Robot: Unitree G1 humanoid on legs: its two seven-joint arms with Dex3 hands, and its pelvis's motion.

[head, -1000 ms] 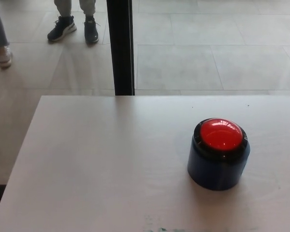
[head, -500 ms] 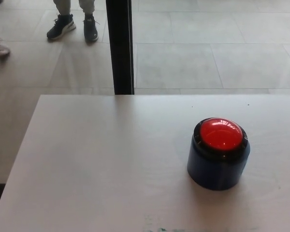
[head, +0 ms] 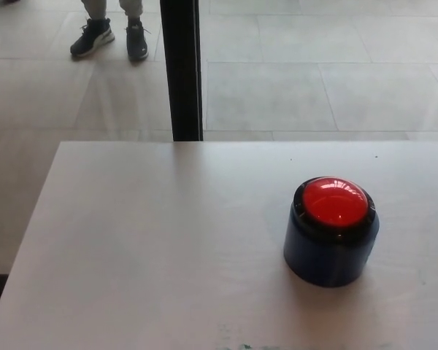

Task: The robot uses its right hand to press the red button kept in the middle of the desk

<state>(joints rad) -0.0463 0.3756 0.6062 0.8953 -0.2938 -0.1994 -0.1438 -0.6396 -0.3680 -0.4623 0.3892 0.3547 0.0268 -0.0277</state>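
- Neither of my hands shows in the head view, so I cannot tell how the fingers of either one are set.
- The near part of the bench (head: 146,292) is bare except for a faint greenish mark at its front edge.
- The red button (head: 335,201) stands right of centre on the bench. Its glossy dome sits in a black rim on a dark blue round base (head: 328,255), upright and untouched.
- Step in hand, as I judge it: bring the right hand in from the right side, over the dome.
- To do it well, I would come down from straight above and press on the middle of the dome. A push from the side could slide the base on the smooth top.
- Room: open bench lies all round the button. The left edge is well apart from it, and the far edge runs behind it.
- Beyond the far edge stands a black post (head: 181,69) on a tiled floor (head: 314,65).
- Farthest off, a person's shoes (head: 109,38) show at top left, well away from my working area.
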